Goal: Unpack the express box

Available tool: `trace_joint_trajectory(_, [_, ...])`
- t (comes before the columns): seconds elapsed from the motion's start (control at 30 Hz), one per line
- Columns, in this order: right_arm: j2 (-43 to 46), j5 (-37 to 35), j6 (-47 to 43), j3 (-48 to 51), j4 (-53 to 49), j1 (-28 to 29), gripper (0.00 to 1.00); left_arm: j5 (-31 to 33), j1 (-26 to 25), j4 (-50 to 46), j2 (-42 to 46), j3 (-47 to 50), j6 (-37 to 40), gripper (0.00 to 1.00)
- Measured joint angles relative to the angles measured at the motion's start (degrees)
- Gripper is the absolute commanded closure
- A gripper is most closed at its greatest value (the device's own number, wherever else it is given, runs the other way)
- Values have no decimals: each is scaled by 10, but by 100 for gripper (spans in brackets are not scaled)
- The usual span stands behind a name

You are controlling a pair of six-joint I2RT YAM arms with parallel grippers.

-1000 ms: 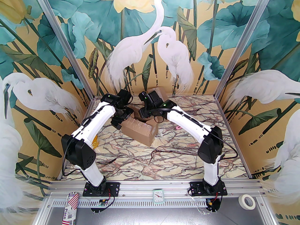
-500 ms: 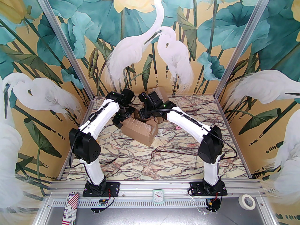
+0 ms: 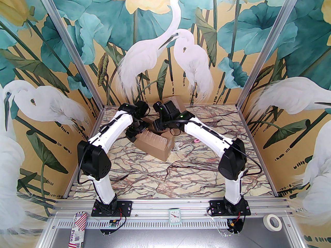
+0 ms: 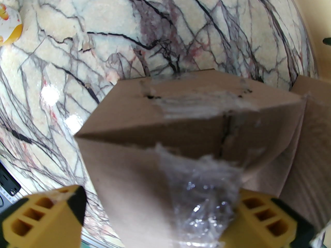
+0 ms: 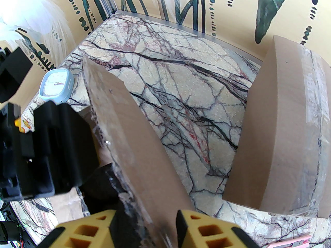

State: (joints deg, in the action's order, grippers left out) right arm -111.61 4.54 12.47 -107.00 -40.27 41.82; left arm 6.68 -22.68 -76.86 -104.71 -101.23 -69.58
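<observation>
Right wrist: right claw (image 5: 146,216) pinches tape-frayed flap (image 5: 129,128) of brown express box (image 3: 155,145); left claw (image 4: 159,194) gapes apart.

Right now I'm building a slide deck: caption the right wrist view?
Right gripper pinches an opened express-box flap above the marble table; a separate taped box stands opposite.

The express box (image 3: 155,145) is plain brown cardboard with strips of clear, shiny tape (image 4: 201,105), and the tabletop (image 3: 181,174) is cream marble crossed by black, purple and reddish veins. The walls (image 3: 64,35) carry a painting of white egrets, teal leaves and pale yellow flowers on an ochre ground. The left claw (image 4: 159,200) has yellow fingers (image 4: 38,216) with black edges, and the arms (image 3: 113,130) are white with black joints.
</observation>
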Motion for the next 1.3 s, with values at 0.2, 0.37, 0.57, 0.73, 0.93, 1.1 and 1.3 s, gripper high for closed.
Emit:
trace_joint_trajectory(0.2, [0, 0, 1, -19, -10, -12, 56, -13, 1, 20, 39, 12, 36, 35])
trace_joint_trajectory(0.37, [-1, -2, 7, -40, -29, -19, 56, -24, 2, 45, 75, 24, 67, 49])
trace_joint_trajectory(0.57, [-9, -5, 10, -60, -45, -25, 56, -49, 8, 85, 100, 70, 99, 71])
trace_joint_trajectory(0.73, [-17, -12, 10, -80, -69, -27, 55, -72, 17, 120, 136, 99, 115, 80])
trace_joint_trajectory(0.93, [-16, -26, 2, -96, -82, -28, 51, -84, 23, 129, 151, 101, 148, 92])
trace_joint_trajectory(1.1, [12, -20, -7, -101, -106, -27, 52, -94, 25, 143, 151, 101, 178, 100])
trace_joint_trajectory(1.3, [36, -7, -4, -150, -136, 24, 54, -108, 25, 174, 162, 119, 216, 100])
